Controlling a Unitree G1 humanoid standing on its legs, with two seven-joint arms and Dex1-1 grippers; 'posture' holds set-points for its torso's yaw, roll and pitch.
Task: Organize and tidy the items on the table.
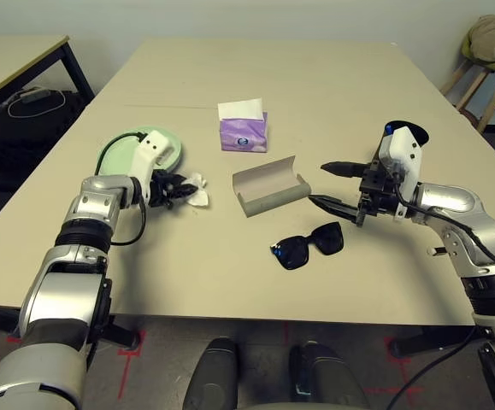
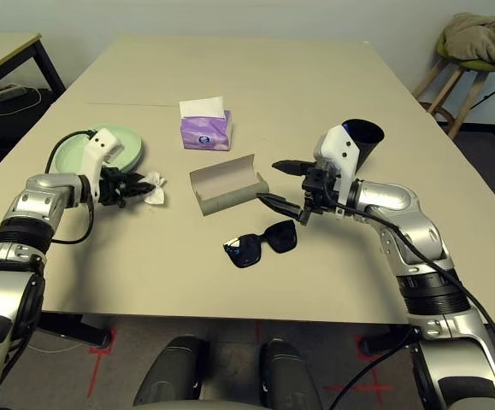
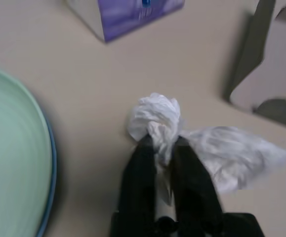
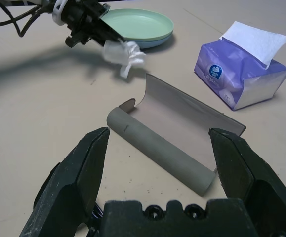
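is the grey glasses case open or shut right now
Open. The glasses case lies on the table with its lid flap raised, showing an empty interior; the sunglasses lie outside, beside it.

Silver, ribbed forearms with black bands at the joints. White housings above each wrist, the right one with a blue mark. Left gripper point(image 1: 179, 190) and right gripper point(image 1: 331, 185) each of two black, tapering fingers point(image 4: 78, 173) on a black base with small screws. Black cables looping along both wrists.
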